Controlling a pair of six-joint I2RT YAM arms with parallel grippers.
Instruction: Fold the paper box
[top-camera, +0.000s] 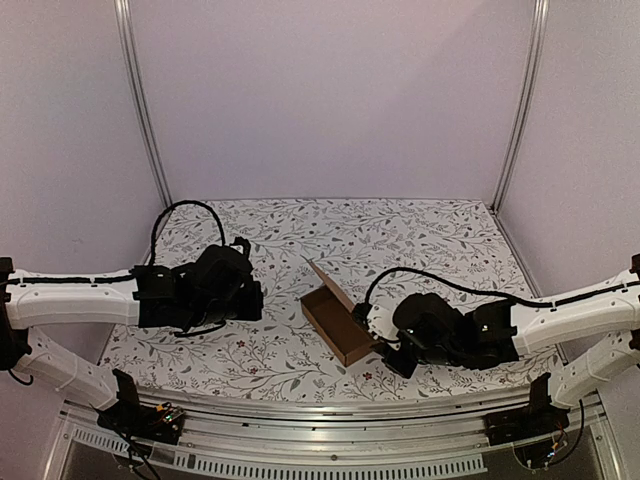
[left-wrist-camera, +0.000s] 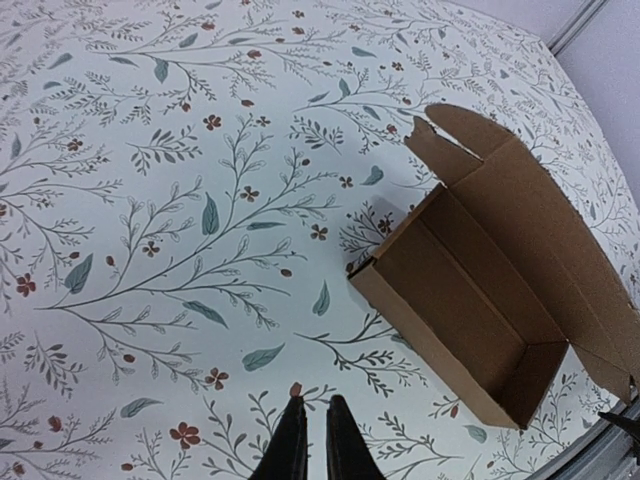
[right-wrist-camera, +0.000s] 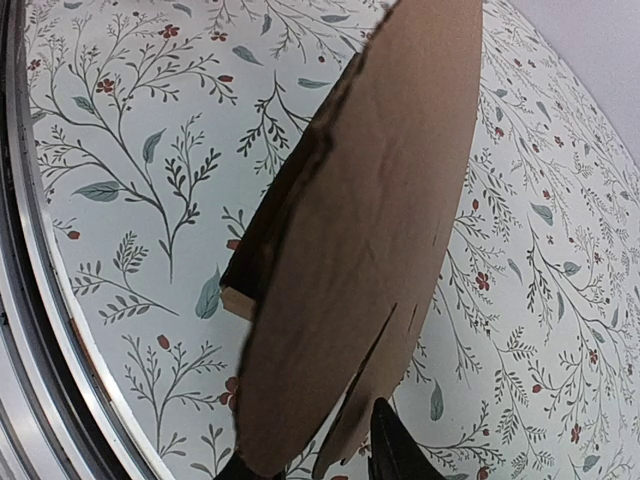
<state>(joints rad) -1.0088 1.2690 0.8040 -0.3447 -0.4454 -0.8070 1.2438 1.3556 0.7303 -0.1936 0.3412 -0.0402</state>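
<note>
Brown cardbd paper box (left-wrist-camera: 470, 305), long open-top tray w/ lid flap (left-wrist-camera: 545, 215) raised.

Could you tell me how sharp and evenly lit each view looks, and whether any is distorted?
Top external view: soft, even light, the paper box sharp. Left wrist view: crisp, faint shadow by the box. Right wrist view: the box's flap looms close, slightly soft; the table edge bows, so wide-lens distortion.

paper box (right-wrist-camera: 370, 230) — top cropped | right fingers (right-wrist-camera: 395, 450) — partly hidden by it
</note>
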